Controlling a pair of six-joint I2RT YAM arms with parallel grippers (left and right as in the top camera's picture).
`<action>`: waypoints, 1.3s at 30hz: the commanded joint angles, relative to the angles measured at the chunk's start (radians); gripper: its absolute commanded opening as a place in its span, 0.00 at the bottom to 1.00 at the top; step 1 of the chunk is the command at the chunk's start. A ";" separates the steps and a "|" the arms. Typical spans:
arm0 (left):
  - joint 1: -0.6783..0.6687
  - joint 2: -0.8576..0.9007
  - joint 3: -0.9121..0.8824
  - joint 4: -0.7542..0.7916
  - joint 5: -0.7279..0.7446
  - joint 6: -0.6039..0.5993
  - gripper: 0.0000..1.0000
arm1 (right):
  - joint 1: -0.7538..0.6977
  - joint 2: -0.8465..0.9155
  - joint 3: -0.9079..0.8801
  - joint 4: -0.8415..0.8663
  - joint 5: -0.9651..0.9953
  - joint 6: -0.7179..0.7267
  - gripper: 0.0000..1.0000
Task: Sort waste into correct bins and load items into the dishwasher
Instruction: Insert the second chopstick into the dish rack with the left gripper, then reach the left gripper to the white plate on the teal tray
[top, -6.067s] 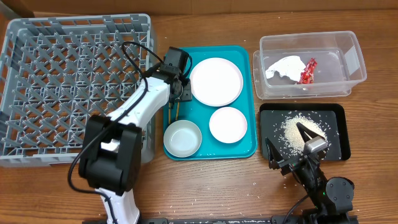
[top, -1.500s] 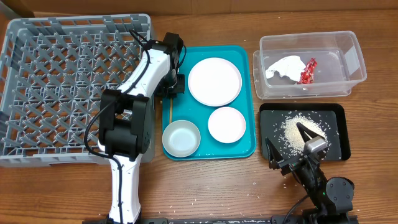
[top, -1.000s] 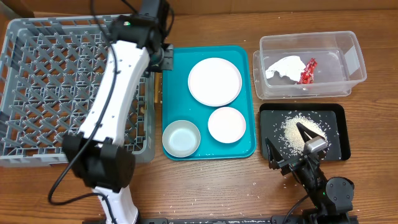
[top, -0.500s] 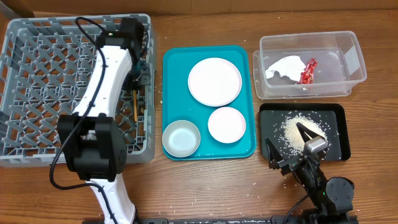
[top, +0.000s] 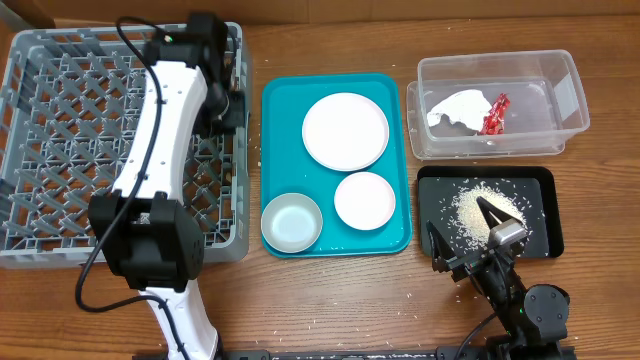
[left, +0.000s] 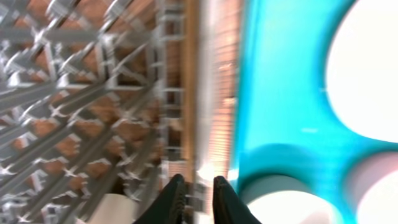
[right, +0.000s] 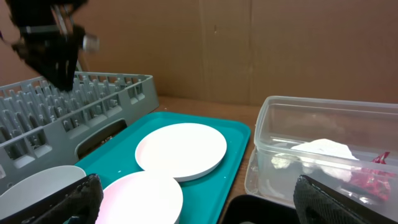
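Grey plastic, the dish rack (top: 60, 150) fills the left of the surface. The left end effector (top: 226, 106) hangs over its right wall, probably to drop chopsticks among the pegs, though blur hides whether its near-shut fingers pinch anything. Next, the teal tray (top: 285, 130) groups the plate (top: 346, 131), white bowl (top: 366, 200) and grey bowl (top: 293, 222), not yet loaded. Napkin (top: 455, 108) and wrapper (top: 494, 114) lie in the clear tub (top: 570, 70), and rice (top: 465, 205) on the black tray (top: 540, 190), under the right end effector (top: 462, 228), spread wide and empty.

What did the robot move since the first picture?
The left tool carried the chopsticks leftward from the edge of the teal tray to over the grey rack. The plate, white bowl, grey bowl, clear tub, black tray and right tool stayed put.
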 joint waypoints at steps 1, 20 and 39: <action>-0.042 -0.073 0.098 -0.041 0.210 0.014 0.20 | -0.002 -0.010 -0.010 0.006 0.007 0.004 1.00; -0.500 -0.112 -0.350 0.278 -0.037 -0.347 0.50 | -0.002 -0.010 -0.010 0.006 0.007 0.004 1.00; -0.484 -0.006 -0.466 0.421 0.094 -0.193 0.04 | -0.002 -0.010 -0.010 0.006 0.007 0.004 1.00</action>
